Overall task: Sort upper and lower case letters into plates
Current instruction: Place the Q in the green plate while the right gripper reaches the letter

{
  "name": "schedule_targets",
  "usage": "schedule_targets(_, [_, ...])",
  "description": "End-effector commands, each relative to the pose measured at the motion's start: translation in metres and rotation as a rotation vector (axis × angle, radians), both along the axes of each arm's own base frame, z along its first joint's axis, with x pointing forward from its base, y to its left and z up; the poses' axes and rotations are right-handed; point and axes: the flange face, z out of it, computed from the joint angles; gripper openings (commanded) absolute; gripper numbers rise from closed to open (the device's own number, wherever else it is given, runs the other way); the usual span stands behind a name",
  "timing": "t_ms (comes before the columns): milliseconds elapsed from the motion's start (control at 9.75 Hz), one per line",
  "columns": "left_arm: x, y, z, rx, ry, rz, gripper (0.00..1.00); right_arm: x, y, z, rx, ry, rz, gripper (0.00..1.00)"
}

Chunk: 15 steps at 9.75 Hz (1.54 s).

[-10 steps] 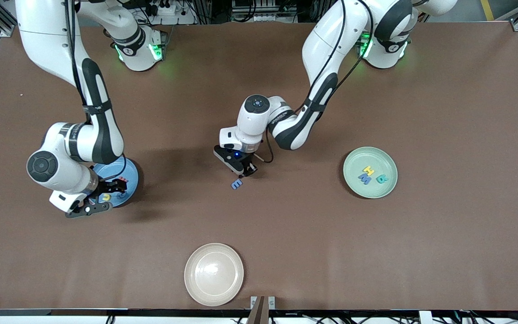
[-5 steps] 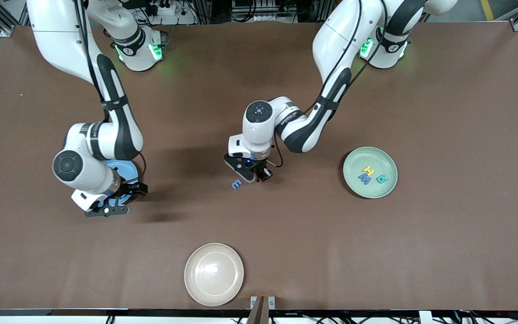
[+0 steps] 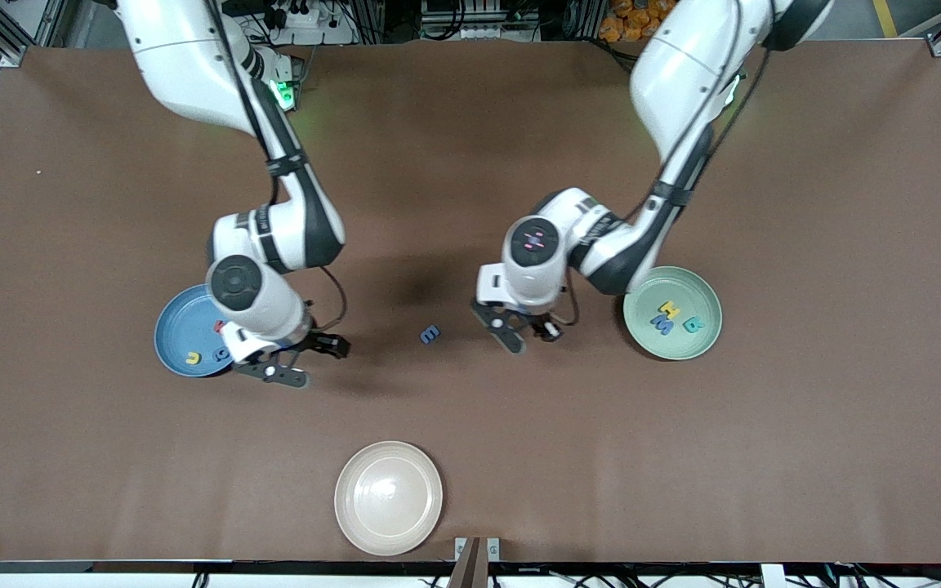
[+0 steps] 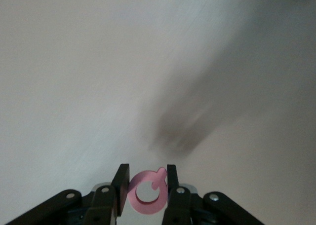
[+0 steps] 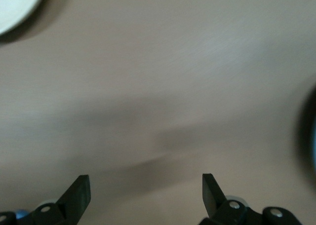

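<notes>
Left gripper (image 3: 529, 333) is up over bare table (image 3: 805, 457), between the loose blue letter (image 3: 430, 333) and the green plate (image 3: 707, 286). Its jaws are clamped on a pink letter (image 4: 148, 191), round with a small stem, held flat between the fingers (image 4: 121, 181) in the left wrist view. It reads as a Q or an a; cannot tell the case from here.

Right gripper (image 3: 301, 359) hangs over the table just beside the blue plate (image 3: 172, 327), on that plate's side toward the loose letter. Jaws spread wide, nothing between them in the right wrist view.

Key relation: the held pink letter has the green plate just beside it, toward the left arm's end of the table, with a short stretch of bare table between. The blue plate is well apart, past the blue letter. So if pink belongs with the green plate's group, the carry is short and straight.

Green plate holds three: yellow, blue and teal, all looking like capitals. Blue plate shows a yellow letter (image 3: 192, 357), a red one (image 3: 218, 327) and a blue-teal one (image 3: 220, 354) by the rim, partly under the right arm.

The blue letter lies alone on the table between the two grippers, about level with both. With the left gripper loaded, the empty right one looks the likely picker. The letter's long axis seems slightly tilted; too small to be sure.

Cream plate (image 3: 388, 498) near the front camera is empty, not part of the sort.
</notes>
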Motion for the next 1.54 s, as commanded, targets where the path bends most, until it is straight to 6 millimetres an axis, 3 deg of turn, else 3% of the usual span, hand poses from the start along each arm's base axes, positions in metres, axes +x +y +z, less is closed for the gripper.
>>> schedule_targets(0, [-0.031,0.085,0.018,0.023,0.077,-0.058,0.1,-0.005,0.063,-0.024,0.035,-0.011,-0.208,1.0])
schedule_targets(308, [-0.031,0.207,0.025,0.023,0.149,-0.131,0.1,-0.014,0.104,-0.048,0.074,-0.009,-0.428,1.0])
schedule_targets(513, [-0.035,0.26,0.009,-0.023,0.198,-0.106,0.1,-0.018,0.131,-0.06,0.095,0.007,-0.541,1.0])
schedule_targets(718, [-0.041,0.27,-0.01,-0.091,0.258,-0.011,0.1,-0.033,0.151,-0.068,0.093,0.023,-0.534,1.0])
schedule_targets(923, [-0.045,0.268,-0.011,-0.089,0.283,0.042,0.14,-0.039,0.157,-0.073,0.086,0.026,-0.529,1.0])
schedule_targets(1026, [-0.046,0.262,-0.007,-0.065,0.305,0.103,0.61,-0.041,0.159,-0.077,0.081,0.027,-0.525,1.0])
schedule_targets(1128, [-0.043,0.262,-0.004,-0.066,0.303,0.104,1.0,-0.042,0.16,-0.077,0.079,0.026,-0.52,1.0])
schedule_targets(1231, [-0.027,0.265,0.011,-0.075,0.27,0.111,1.0,-0.043,0.162,-0.077,0.076,0.023,-0.51,0.91])
schedule_targets(1333, [-0.005,0.259,0.038,-0.073,0.248,0.126,1.0,-0.042,0.162,-0.076,0.08,0.018,-0.51,0.1])
schedule_targets(1436, [0.018,0.257,0.065,-0.079,0.218,0.176,1.0,-0.04,0.163,-0.074,0.095,0.003,-0.51,0.0])
